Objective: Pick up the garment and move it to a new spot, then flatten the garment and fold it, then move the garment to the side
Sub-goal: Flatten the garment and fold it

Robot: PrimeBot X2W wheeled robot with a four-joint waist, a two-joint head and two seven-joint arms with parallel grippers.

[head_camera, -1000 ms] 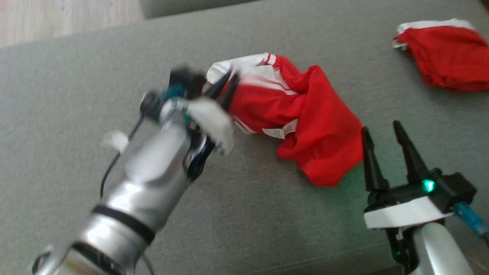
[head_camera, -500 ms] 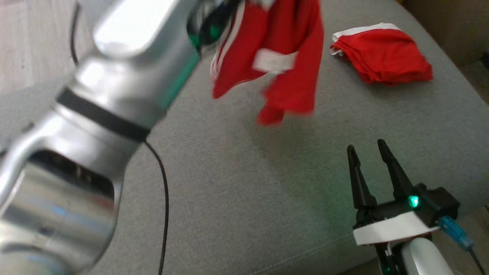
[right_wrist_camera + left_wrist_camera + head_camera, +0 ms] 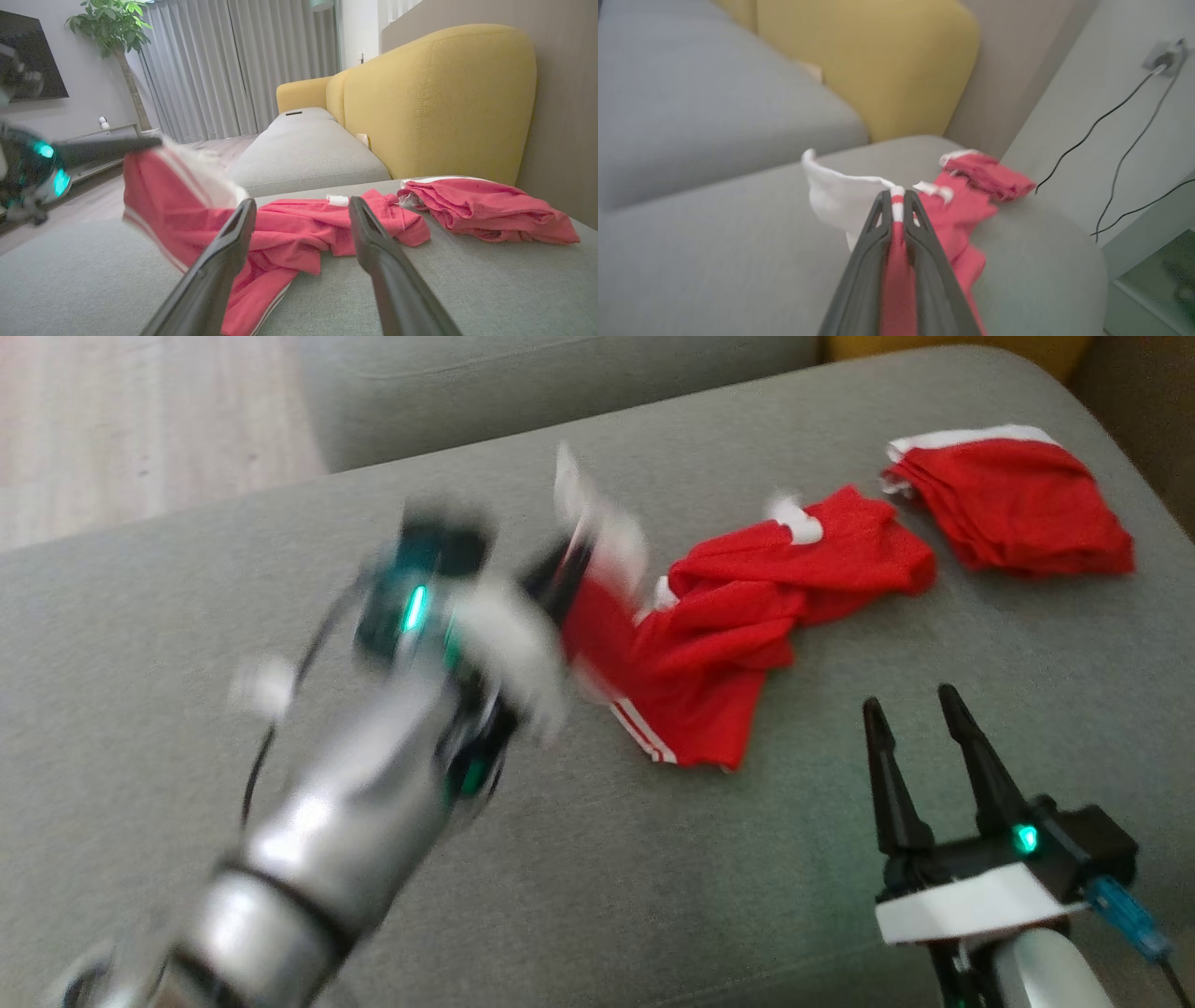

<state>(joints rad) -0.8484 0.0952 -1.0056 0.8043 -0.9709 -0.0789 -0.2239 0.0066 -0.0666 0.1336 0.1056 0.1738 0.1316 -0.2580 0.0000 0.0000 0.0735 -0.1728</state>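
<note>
Two fingers of the left gripper (image 3: 896,195) pinched on the red garment (image 3: 738,635) (white hem (image 3: 831,200) between them), rest lying on the cushion (image 3: 607,877) beyond the tips; right gripper (image 3: 920,705) spread, empty, just short of it.

Yellow backrest (image 3: 439,93) stands behind grey seat (image 3: 467,289), perhaps a television (image 3: 28,60) on the wall
</note>
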